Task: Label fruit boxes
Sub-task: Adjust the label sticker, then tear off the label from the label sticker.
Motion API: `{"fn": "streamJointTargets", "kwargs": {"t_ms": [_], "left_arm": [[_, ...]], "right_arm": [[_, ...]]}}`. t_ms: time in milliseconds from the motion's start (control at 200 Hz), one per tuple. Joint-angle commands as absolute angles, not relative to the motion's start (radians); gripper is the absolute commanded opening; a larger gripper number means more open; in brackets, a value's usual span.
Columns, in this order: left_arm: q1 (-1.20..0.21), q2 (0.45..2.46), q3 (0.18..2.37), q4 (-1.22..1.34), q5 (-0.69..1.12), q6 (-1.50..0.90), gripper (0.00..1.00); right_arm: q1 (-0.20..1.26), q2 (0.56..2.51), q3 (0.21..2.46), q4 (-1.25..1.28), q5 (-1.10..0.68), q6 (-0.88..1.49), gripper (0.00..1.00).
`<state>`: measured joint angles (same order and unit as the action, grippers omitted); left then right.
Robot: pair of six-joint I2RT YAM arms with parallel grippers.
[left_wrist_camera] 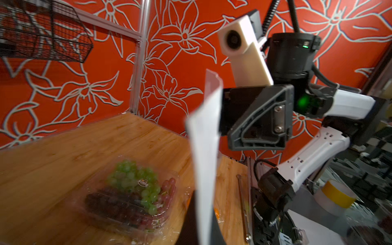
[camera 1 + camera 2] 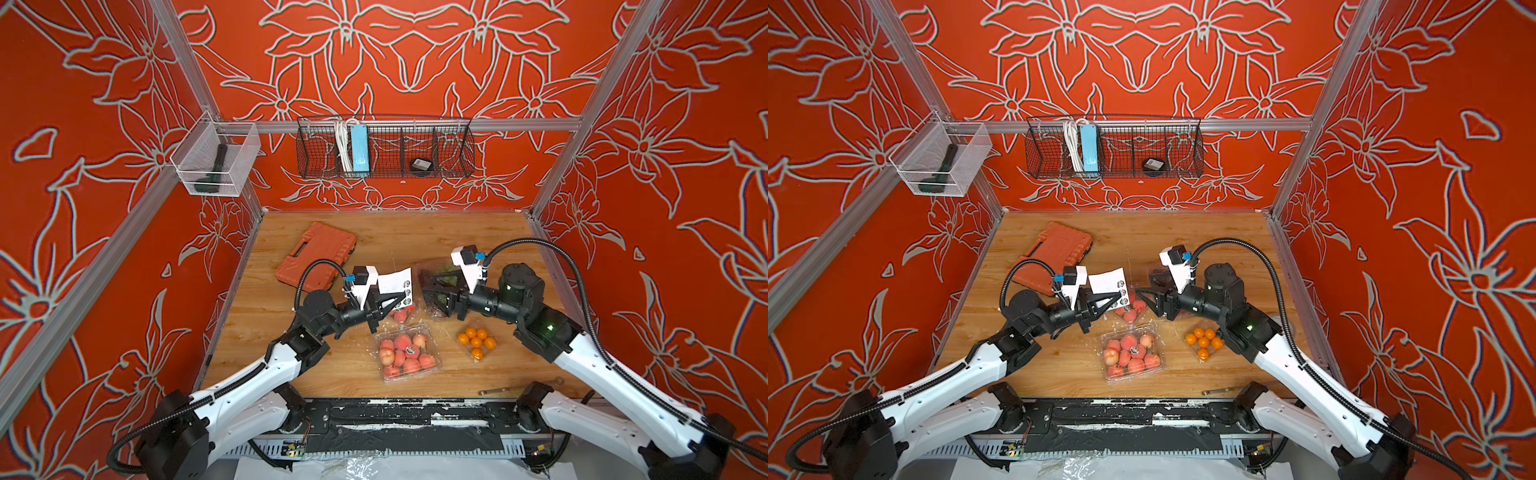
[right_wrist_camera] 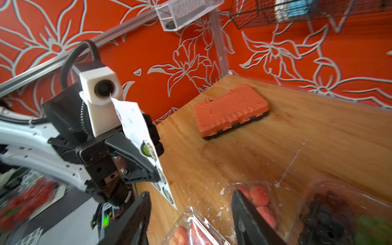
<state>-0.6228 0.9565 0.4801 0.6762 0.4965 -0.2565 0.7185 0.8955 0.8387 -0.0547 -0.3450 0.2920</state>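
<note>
My left gripper (image 2: 405, 296) is shut on a white sticker sheet (image 2: 395, 282) and holds it upright above the table's middle. In the left wrist view the sheet (image 1: 204, 148) stands edge-on. My right gripper (image 2: 426, 291) faces it from the right, open, with nothing between its fingers (image 3: 248, 218). The grape box (image 1: 131, 191) carries a round sticker and lies partly under the right gripper. The few-peach box (image 2: 403, 313) sits below both grippers. In front are the many-peach box (image 2: 409, 353), with a round sticker on its lid, and the orange box (image 2: 477, 341).
An orange tool case (image 2: 316, 255) lies at the back left of the wooden table. A thin metal rod (image 2: 519, 386) rests near the front right edge. A black wire basket (image 2: 384, 147) and a clear bin (image 2: 216, 160) hang on the walls.
</note>
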Motion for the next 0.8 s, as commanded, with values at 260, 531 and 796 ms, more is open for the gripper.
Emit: {"fn": "streamJointTargets", "kwargs": {"t_ms": [260, 531, 796], "left_arm": [[-0.624, 0.976, 0.523, 0.612, 0.316, -0.324, 0.00], [-0.624, 0.980, 0.532, 0.592, 0.297, -0.320, 0.00], [-0.625, 0.980, 0.537, 0.589, 0.314, -0.316, 0.00]], "right_arm": [[0.973, 1.066, 1.006, -0.061, 0.133, 0.224, 0.61], [0.986, 1.156, 1.074, -0.042, 0.131, 0.204, 0.38], [0.985, 1.219, 1.107, -0.023, 0.117, 0.187, 0.22]]}}
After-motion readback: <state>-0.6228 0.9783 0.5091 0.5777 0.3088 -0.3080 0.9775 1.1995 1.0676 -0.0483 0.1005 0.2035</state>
